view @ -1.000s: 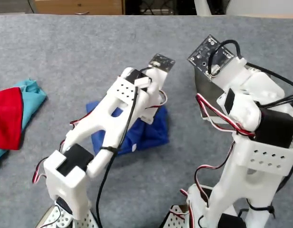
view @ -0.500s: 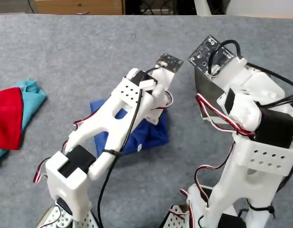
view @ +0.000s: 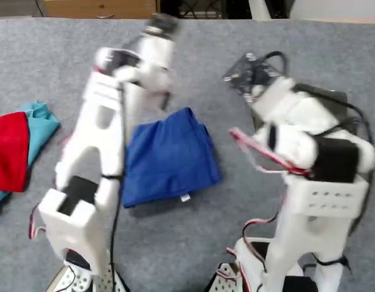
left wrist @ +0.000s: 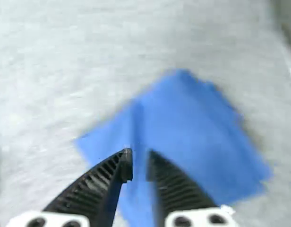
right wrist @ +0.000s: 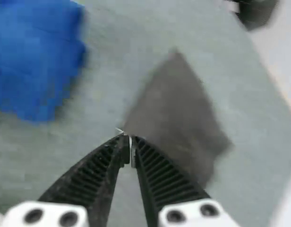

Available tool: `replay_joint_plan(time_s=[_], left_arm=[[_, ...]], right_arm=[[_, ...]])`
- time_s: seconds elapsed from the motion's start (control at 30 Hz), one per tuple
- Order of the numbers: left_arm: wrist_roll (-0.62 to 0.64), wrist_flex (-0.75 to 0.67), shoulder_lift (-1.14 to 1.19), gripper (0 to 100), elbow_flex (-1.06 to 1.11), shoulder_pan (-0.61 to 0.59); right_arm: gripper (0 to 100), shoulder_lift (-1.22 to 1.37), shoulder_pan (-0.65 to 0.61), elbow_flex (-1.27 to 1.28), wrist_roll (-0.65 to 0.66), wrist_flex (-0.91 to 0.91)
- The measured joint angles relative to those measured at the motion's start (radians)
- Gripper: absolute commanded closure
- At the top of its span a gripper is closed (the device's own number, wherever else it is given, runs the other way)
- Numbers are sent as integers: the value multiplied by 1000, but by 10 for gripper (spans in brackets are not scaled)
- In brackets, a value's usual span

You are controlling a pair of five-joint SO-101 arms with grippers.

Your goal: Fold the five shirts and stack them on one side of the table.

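Observation:
A folded blue shirt [view: 169, 155] lies flat mid-table. My left gripper [left wrist: 139, 165] hangs raised above its far edge, the blue shirt [left wrist: 197, 137] spread below it; the fingers stand a narrow gap apart with nothing between them. From above, that left gripper [view: 158, 25] is blurred near the table's far edge. My right gripper [right wrist: 130, 141] is shut, its tips over the edge of a dark grey shirt [right wrist: 183, 113] lying on the table. The grey shirt [view: 330, 96] shows behind the right arm [view: 297, 121]. The blue shirt [right wrist: 37, 56] lies to one side of it.
A red shirt [view: 10, 149] rests on a teal shirt [view: 44, 121] at the table's left edge. A wooden cabinet [view: 102, 7] stands beyond the far edge. Grey cloth [view: 236, 213] covers the table.
The left arm has lifted off the blue shirt and swung up towards the far left. The shirt now lies flatter and spread wider. The right arm has shifted slightly left.

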Motion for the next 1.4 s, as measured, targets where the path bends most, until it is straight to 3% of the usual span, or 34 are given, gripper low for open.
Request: replay_joint_plan(time_s=[0.13, 0.27, 0.47, 0.7, 0.93, 1.23, 1.4], left_arm=[[-8, -72, 14, 971, 172, -138], [-9, -272, 25, 971, 416, -150], [34, -594, 25, 971, 701, -51], [84, -778, 25, 971, 830, -54], [84, -802, 25, 971, 850, -64], [40, -578, -144, 971, 799, -95], [6, -555, -241, 971, 810, -158]], right_arm=[[984, 0, -233, 144, -183, -32], [984, 0, -370, 358, -347, -147], [984, 0, -387, 721, -423, -385], [984, 0, -270, 1042, -427, -689], [984, 0, -256, 1011, -427, -690], [984, 0, -244, 506, -425, -232], [984, 84, -250, 405, -433, -362]])
